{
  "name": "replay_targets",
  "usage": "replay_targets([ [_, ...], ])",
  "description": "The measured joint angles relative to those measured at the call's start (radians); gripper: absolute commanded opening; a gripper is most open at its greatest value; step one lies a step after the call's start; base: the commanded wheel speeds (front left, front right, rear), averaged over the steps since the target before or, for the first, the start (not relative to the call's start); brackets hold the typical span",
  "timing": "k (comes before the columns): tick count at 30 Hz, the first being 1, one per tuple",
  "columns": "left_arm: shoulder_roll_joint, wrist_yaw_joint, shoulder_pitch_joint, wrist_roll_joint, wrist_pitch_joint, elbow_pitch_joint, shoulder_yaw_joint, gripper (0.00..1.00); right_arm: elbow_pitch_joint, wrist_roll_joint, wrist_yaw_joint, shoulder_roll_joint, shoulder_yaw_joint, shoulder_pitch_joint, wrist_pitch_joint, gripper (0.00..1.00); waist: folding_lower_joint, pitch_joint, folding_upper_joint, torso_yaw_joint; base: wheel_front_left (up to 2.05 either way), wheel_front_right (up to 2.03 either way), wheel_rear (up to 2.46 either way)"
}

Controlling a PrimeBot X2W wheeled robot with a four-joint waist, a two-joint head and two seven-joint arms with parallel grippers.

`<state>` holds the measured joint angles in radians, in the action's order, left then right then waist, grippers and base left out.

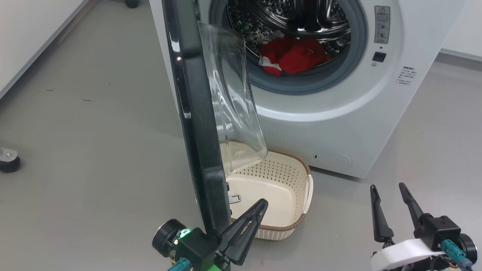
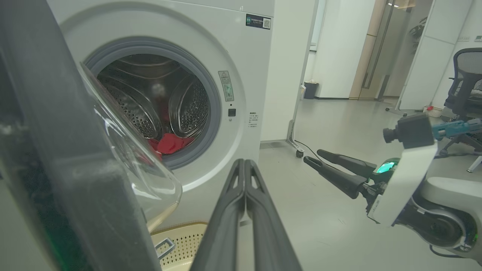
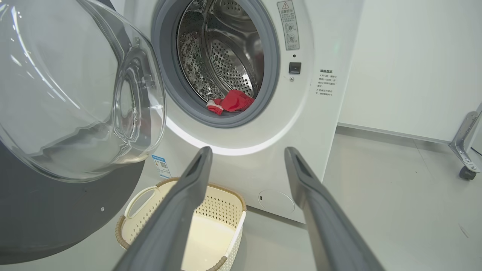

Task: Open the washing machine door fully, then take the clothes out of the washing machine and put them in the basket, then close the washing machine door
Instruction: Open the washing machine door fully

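Grey floor carries the washing machine (image 1: 339,124), its door (image 1: 192,113) swung out about square to the front. Red clothes (image 1: 293,56) lie low in the drum, ahead of and above the right fingers (image 1: 377,214), which are spread wide and empty, with free way. The left fingers (image 1: 248,222), pressed together on nothing, sit just beside the door's rim, the basket (image 1: 286,171) beyond them.

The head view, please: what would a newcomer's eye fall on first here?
The washing machine door, swung open edge-on at centre left, dominates, its clear bowl bulging above the cream basket on the floor. The red clothes stand out at the bottom of the steel drum, top centre. The left gripper, jaws shut, sits by the door's lower edge; the right gripper, jaws open, shows lower right.
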<state>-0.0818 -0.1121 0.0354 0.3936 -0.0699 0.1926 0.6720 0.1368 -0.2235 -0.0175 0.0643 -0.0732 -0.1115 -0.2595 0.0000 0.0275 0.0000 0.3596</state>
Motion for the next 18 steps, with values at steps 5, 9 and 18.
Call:
replay_targets([
  [5, -0.008, 0.0, -0.011, 0.002, 0.03, -0.054, -0.024, 0.0, -0.001, 0.01, -0.007, -0.002, 0.006, 0.001, 0.0, 1.0, 0.0, 0.015, 0.0, -0.005, 0.0, 0.0, 0.0],
  [9, -0.008, 0.017, -0.011, 0.004, 0.038, -0.095, -0.063, 0.0, -0.001, 0.015, -0.008, -0.002, 0.014, 0.002, 0.0, 1.0, 0.0, 0.022, 0.0, -0.006, 0.0, 0.0, 0.0],
  [18, -0.009, 0.041, -0.009, 0.004, 0.039, -0.134, -0.103, 0.0, 0.0, 0.016, -0.013, -0.003, 0.028, 0.003, 0.0, 1.0, 0.0, 0.033, 0.0, -0.008, 0.0, 0.0, 0.0],
])
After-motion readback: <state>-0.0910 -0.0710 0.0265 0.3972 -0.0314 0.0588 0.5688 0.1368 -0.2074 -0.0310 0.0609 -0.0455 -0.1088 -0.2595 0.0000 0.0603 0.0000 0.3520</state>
